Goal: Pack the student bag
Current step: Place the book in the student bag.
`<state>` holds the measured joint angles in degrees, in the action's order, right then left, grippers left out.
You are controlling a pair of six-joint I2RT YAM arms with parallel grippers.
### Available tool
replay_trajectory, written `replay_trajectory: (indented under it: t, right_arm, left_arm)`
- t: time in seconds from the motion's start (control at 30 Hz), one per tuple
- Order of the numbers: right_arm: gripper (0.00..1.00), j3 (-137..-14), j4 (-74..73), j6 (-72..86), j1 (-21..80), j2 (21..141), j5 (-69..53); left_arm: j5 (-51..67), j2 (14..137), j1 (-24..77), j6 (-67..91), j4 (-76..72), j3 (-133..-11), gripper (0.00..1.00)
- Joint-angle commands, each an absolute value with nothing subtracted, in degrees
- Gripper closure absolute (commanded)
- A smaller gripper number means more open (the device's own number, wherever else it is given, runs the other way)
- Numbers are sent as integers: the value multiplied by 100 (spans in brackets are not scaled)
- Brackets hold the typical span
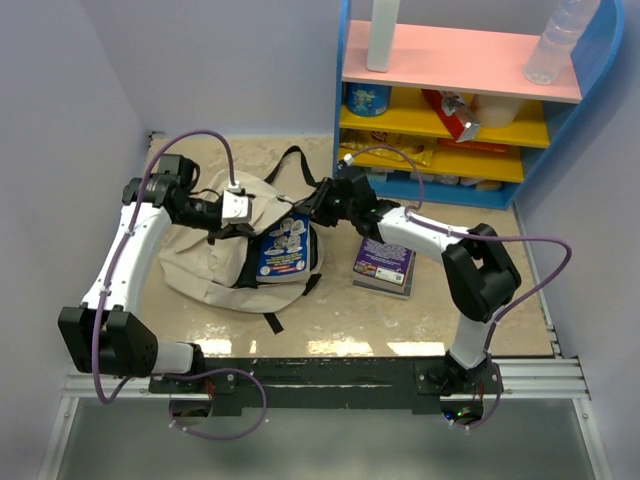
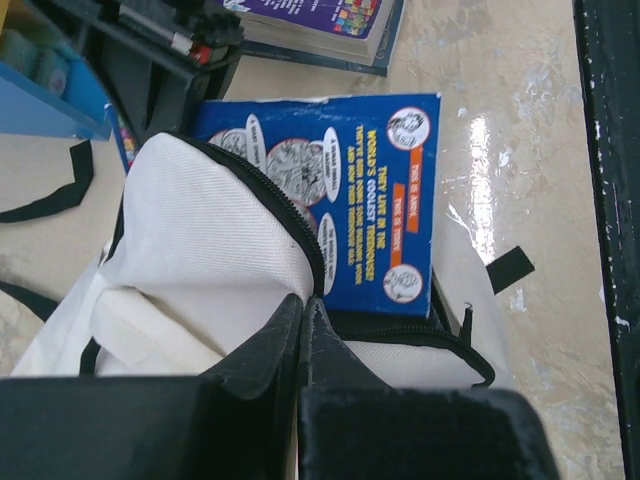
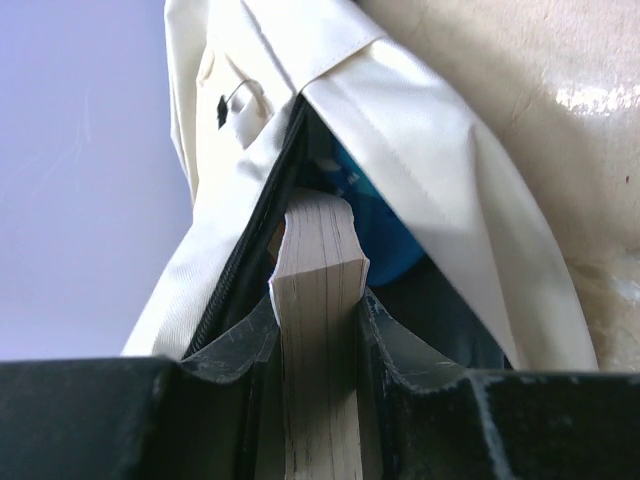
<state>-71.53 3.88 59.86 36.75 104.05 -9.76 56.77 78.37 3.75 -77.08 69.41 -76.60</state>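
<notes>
We see the student bag [image 1: 200,265] lying flat on the table [image 1: 330,325], its zipper mouth open along its right side. A blue book [image 1: 285,250] sits in that mouth, partly under the canvas, with most of its cover showing. The right claw [image 3: 318,300] is at the bag's upper right edge. Its two fingers are clamped on the book's pale page edge, open only as wide as the book is thick. The right arm rises from its base well to the right of the bag, bends at a dark elbow, and reaches its white forearm leftward to the bag. The left claw [image 2: 303,315] is over the bag's upper middle. Its fingers are pressed together at the dark zipper edge and, as far as we can tell, pinch the canvas there. The left arm runs up along the bag's left side, bends, and turns rightward over the bag. Just right of the bag a purple book [image 1: 385,265] lies flat on the table. Beyond the bag, to its upper right, stands a coloured shelf [image 1: 460,60].
</notes>
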Motion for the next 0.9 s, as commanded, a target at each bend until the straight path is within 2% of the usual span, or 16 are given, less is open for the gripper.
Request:
replay_trajectory:
  t: [0.0,0.13,0.23,0.57,0.87]
  right_arm:
    - [100,-7699,958,6425,3928,10292,-179]
    - [100,-7699,1378,6583,4297,10353,1129]
    - [100,-7691,1746,6925,4596,10537,1651]
    - [100,-7778,2346,7725,5589,11258,1969]
    - [100,-8279,2453,7314,6056,11979,1775]
  left_arm:
    - [6214,7515,650,-7393,6619,-7462,100]
    - [6257,7409,791,-7014,6232,-7357,100]
    - [6346,7357,817,-6864,6126,-7339,100]
    - [6258,7216,817,-6768,5862,-7049,100]
    - [6328,7383,817,-6794,5985,-7154,100]
